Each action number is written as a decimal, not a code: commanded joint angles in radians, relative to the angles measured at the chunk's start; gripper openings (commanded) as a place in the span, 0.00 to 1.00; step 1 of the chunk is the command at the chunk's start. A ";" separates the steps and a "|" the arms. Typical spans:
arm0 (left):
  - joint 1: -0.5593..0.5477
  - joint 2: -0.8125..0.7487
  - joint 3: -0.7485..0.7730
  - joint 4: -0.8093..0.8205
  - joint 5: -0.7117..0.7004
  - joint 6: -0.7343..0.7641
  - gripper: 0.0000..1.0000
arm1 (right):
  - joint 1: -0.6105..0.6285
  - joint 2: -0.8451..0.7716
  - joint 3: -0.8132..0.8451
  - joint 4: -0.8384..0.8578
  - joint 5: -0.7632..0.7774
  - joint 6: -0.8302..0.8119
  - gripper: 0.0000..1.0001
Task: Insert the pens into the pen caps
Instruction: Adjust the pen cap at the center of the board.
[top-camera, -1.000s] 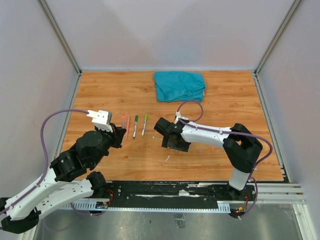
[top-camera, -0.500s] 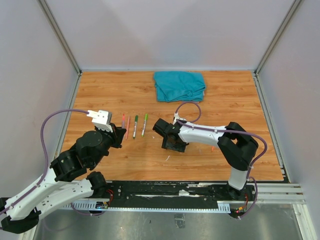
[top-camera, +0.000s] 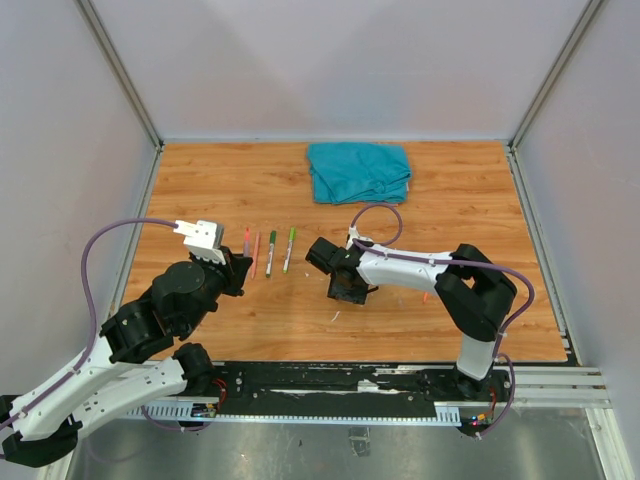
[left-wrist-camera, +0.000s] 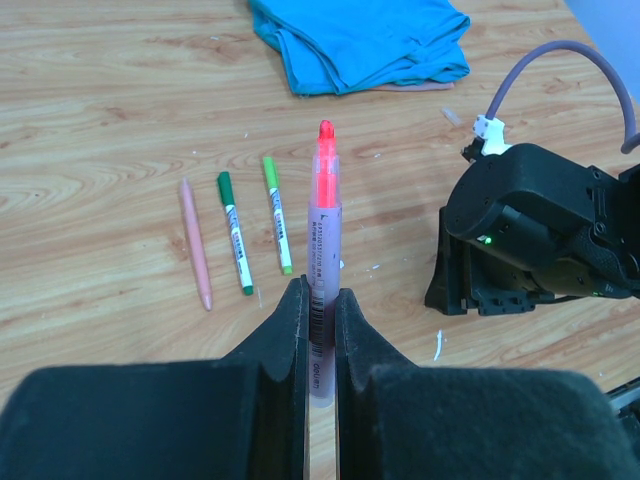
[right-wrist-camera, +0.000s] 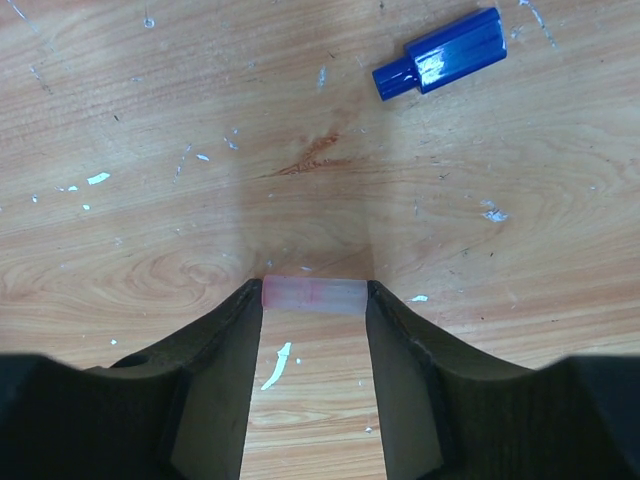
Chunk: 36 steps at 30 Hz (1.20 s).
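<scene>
My left gripper (left-wrist-camera: 320, 292) is shut on a pale pen (left-wrist-camera: 323, 205) with a bare red-pink tip, held above the table and pointing away from the camera. In the top view this gripper (top-camera: 240, 266) sits left of three capped pens lying side by side: a pink one (left-wrist-camera: 195, 243), a dark green one (left-wrist-camera: 234, 232) and a light green one (left-wrist-camera: 277, 214). My right gripper (right-wrist-camera: 315, 297) is down on the wood with its fingertips touching both ends of a pale pink pen cap (right-wrist-camera: 315, 296), which lies crosswise between them. A blue pen cap (right-wrist-camera: 440, 52) lies loose further out.
A folded teal cloth (top-camera: 360, 170) lies at the back of the wooden table (top-camera: 470, 200). The right arm's black wrist (left-wrist-camera: 530, 235) stands just right of the held pen. A small orange piece (top-camera: 426, 296) lies under the right arm. Grey walls enclose the table.
The right gripper's jaws have narrowed onto the pink cap, and that arm has shifted slightly left. The left arm and its pen have not moved.
</scene>
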 joint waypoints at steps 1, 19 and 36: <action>-0.002 -0.005 0.016 0.016 -0.005 0.003 0.01 | -0.014 -0.004 -0.022 -0.019 0.015 0.015 0.44; -0.003 -0.008 0.016 0.011 -0.017 -0.003 0.00 | -0.014 -0.467 -0.378 0.519 -0.038 -0.564 0.35; -0.004 -0.009 0.015 0.014 -0.019 -0.002 0.01 | -0.005 -0.448 -0.265 0.330 -0.401 -1.283 0.13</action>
